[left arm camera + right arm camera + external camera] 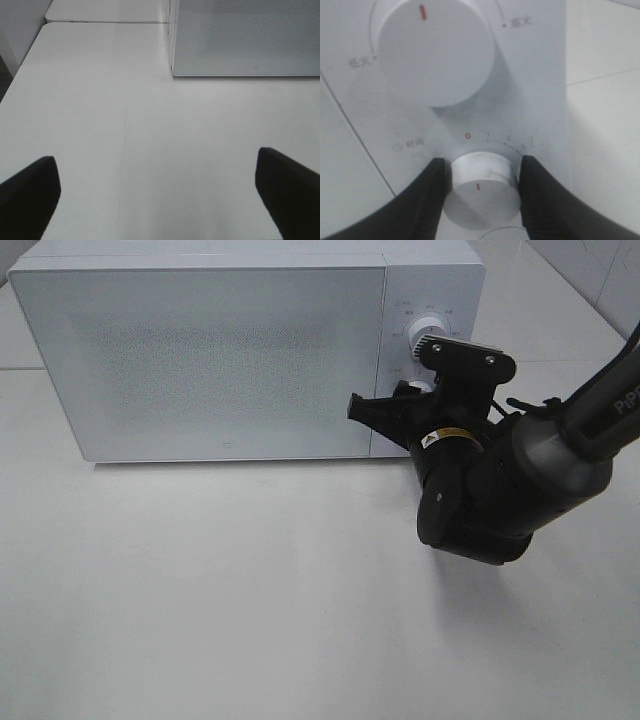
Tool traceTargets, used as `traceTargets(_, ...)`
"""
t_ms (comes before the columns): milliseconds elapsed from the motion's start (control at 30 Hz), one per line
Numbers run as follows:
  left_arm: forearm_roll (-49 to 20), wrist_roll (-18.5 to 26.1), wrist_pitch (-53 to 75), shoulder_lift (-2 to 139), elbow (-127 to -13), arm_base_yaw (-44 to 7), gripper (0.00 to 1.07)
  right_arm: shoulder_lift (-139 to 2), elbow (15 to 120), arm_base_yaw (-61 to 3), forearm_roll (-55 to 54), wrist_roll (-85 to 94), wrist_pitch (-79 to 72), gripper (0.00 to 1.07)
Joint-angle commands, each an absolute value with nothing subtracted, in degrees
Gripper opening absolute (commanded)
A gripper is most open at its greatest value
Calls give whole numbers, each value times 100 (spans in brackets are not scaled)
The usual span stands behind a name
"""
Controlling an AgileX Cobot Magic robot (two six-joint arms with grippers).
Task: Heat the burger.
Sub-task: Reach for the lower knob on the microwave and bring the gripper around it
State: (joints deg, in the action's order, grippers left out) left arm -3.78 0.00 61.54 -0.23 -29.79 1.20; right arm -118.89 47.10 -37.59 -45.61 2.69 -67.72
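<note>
On the white bench (250, 590) stands the shut microwave (200, 350), burger unseen, presumably inside; right end effector (482, 175) grips its lower timer knob (481, 195), due a clockwise twist, while left end effector (157, 195) hangs released.

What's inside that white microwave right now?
Nothing inside shows. The microwave door is shut, and its speckled white panel hides the cavity. No burger appears in any view, so whether one sits inside cannot be told.
</note>
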Motion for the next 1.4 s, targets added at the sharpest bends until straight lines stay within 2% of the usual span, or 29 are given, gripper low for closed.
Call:
traceTargets(33, -413, 0, 6108, -166, -2962, 126, 98, -11895, 4824, -3730, -3736, -1432, -6572, 0)
traceTargets(133, -413, 0, 6108, -166, -2962, 126, 98, -11895, 4824, -3730, -3633, -1788, -6549, 1)
traceTargets(200, -413, 0, 6108, -166, -2962, 126, 98, -11895, 4824, -3730, -3312, -3111, -6469, 1)
traceTargets(300, -413, 0, 6108, -166, -2962, 126, 98, -11895, 4824, -3730, -3277, -3466, -6429, 1)
traceTargets(367, -413, 0, 6108, -166, -2962, 126, 98, -11929, 4824, -3730, -3105, -4790, -6406, 1)
traceTargets(500, -413, 0, 6108, -166, -2962, 126, 98, -11929, 4824, -3730, -2945, -5781, -6452, 1)
traceTargets(800, -413, 0, 6108, -166, -2962, 126, 98, -11929, 4824, -3730, -2378, -8147, -7185, 1)
traceTargets(1067, -413, 0, 6108, -166, -2962, 126, 98, -11929, 4824, -3730, -2315, -8978, -7729, 1)
traceTargets(1400, -413, 0, 6108, -166, -2962, 126, 98, -11929, 4824, -3730, -2326, -9185, -7855, 3)
